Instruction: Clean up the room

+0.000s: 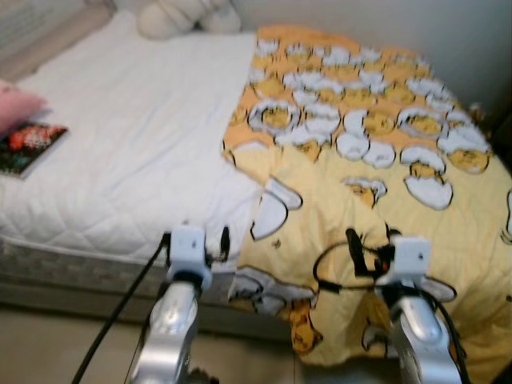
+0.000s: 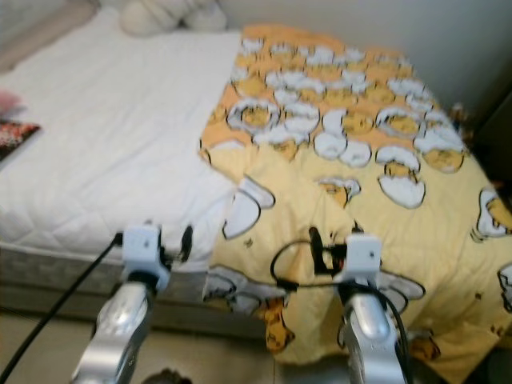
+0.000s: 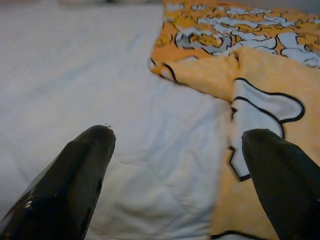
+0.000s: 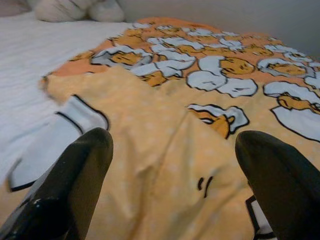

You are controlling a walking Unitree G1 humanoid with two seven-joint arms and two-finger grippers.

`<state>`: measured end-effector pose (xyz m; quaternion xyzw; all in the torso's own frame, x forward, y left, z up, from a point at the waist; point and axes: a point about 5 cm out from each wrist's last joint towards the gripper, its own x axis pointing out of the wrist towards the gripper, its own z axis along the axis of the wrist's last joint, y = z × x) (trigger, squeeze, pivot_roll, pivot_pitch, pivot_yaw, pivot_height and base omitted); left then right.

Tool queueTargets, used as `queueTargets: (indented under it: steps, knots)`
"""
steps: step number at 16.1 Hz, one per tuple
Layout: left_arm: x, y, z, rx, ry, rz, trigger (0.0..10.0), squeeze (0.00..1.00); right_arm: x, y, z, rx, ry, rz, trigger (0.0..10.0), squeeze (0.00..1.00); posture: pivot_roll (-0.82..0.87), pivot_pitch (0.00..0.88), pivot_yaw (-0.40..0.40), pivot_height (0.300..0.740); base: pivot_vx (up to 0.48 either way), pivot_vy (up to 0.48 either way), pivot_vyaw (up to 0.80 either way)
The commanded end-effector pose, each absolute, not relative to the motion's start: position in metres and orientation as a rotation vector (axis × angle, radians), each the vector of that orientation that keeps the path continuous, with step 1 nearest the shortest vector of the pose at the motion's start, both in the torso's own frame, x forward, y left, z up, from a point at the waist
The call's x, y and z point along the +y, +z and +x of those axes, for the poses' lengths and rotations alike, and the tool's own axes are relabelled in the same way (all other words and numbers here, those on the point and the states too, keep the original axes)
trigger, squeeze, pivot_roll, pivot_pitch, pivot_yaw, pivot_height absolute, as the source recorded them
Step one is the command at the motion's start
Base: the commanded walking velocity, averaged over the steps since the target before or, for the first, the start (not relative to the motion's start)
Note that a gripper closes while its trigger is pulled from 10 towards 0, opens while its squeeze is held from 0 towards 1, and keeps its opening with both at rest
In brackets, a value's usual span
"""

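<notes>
A bed (image 1: 120,160) with a white sheet is seen from above, a pink pillow (image 1: 16,108) and a dark book (image 1: 28,148) lying at its far left edge and a pale soft toy (image 1: 184,16) at the head. The left end effector (image 3: 170,165) is held over the white sheet near the bed's front edge, its fingers spread wide apart and holding nothing. To the right, a yellow blanket (image 1: 360,160) printed with eggshell figures is spread rumpled over the bed's right half. The right end effector (image 4: 175,175) hovers just above it, fingers wide apart, empty. Straightening the blanket appears to be the step in hand; lowering onto its near edge and closing on it would be called for next.
</notes>
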<state>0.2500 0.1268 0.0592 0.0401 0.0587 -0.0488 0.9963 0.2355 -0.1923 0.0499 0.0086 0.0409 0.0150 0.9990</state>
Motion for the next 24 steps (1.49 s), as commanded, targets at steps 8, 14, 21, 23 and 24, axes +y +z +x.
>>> queueTargets:
  steps: [8, 14, 21, 23, 24]
  knots:
    - [0.12, 0.078, 0.302, 0.079, -0.186, 0.101, 10.0, 0.0, -0.196, 0.053, 0.246, 0.11, 0.023, -0.011, 10.0, 0.0, 0.04, 0.0, -0.089, 0.74, 0.416, 0.0, -0.09]
    - [0.128, 0.05, 0.317, 0.218, -0.241, 0.16, 10.0, 0.0, -0.206, 0.038, 0.222, 0.195, -0.011, -0.003, 10.0, 0.0, 0.01, 0.0, -0.092, 0.74, 0.16, 0.0, -0.75]
    - [0.15, 0.025, 0.307, 0.255, -0.146, 0.317, 10.0, 0.0, -0.207, 0.038, 0.206, 0.244, 0.028, -0.034, 10.0, 0.0, -0.04, 0.029, -0.107, 0.74, 0.0, 0.0, -0.11]
    - [0.148, 0.011, 0.297, 0.3, -0.136, 0.314, 10.0, 0.0, -0.207, 0.036, 0.203, 0.262, 0.04, -0.044, 10.0, 0.0, -0.03, 0.042, -0.123, 0.74, 0.0, 0.0, 0.0]
    - [0.149, 0.004, 0.293, 0.352, -0.081, 0.196, 10.0, 0.0, -0.206, 0.036, 0.201, 0.27, 0.055, -0.049, 10.0, 0.0, -0.03, 0.049, -0.131, 0.74, 0.0, 0.0, 0.0]
